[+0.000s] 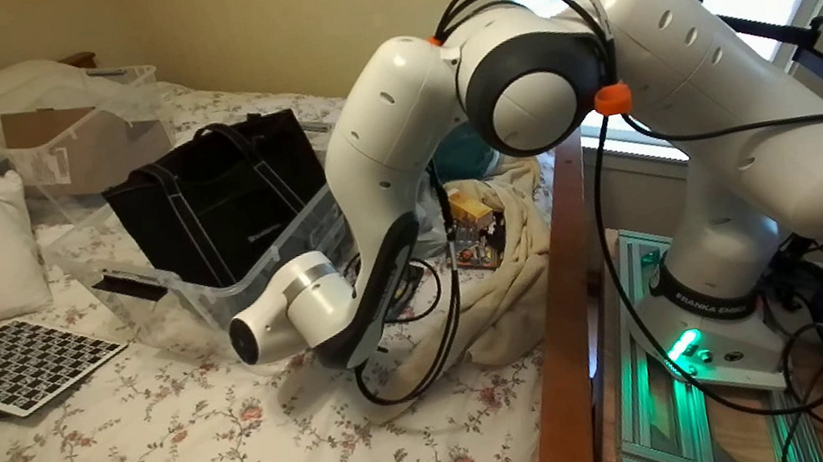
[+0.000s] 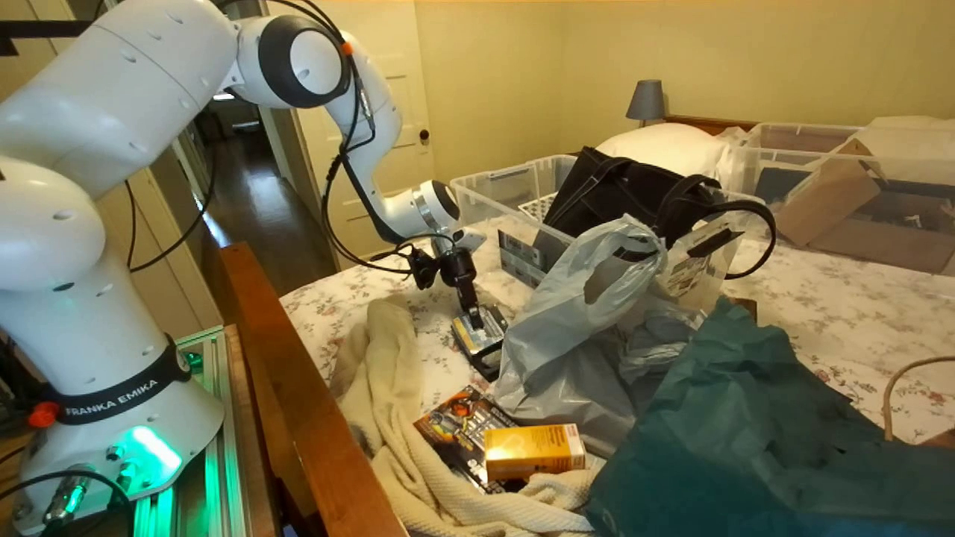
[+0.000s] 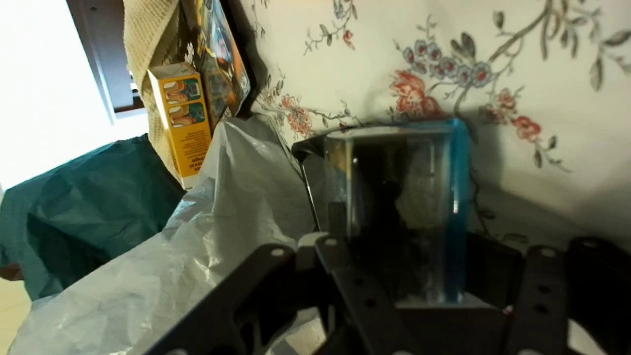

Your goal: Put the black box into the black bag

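Note:
The black box is small, with pale and yellow markings on its face in an exterior view. In the wrist view the box looks glossy and see-through, with a blue edge and dark inside. My gripper points down on it. In the wrist view the gripper's fingers press on both its sides. I cannot tell whether the box touches the bed. A black rim shows beside it. The large black bag leans inside a clear bin, handles up, in both exterior views; its inside is hidden.
The clear bin has raised walls. A grey plastic bag stands beside the gripper. A teal bag, yellow box, toy pack and cream blanket lie nearer. A wooden bed rail and checkered board show.

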Action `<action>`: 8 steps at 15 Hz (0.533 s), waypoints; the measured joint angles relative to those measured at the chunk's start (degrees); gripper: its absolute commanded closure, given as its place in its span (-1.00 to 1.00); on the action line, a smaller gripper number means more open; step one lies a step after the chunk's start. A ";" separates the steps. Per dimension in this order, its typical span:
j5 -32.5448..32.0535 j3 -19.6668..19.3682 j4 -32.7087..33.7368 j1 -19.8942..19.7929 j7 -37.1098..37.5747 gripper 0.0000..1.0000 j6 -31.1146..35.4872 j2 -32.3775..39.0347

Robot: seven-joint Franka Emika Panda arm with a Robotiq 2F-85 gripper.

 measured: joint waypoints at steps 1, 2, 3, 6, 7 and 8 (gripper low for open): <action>0.18 0.06 -0.25 0.08 1.05 0.72 -0.23 -0.20; 0.51 0.15 -0.62 0.18 2.18 0.72 -0.61 -0.50; 1.02 0.22 -1.20 0.35 3.46 0.72 -1.10 -0.91; 2.58 0.43 -5.07 0.66 8.22 0.72 -2.51 -3.27; 3.25 0.47 -7.01 0.66 10.06 0.72 -2.61 -4.38; 3.80 0.47 -9.11 0.63 11.88 0.72 -2.61 -5.55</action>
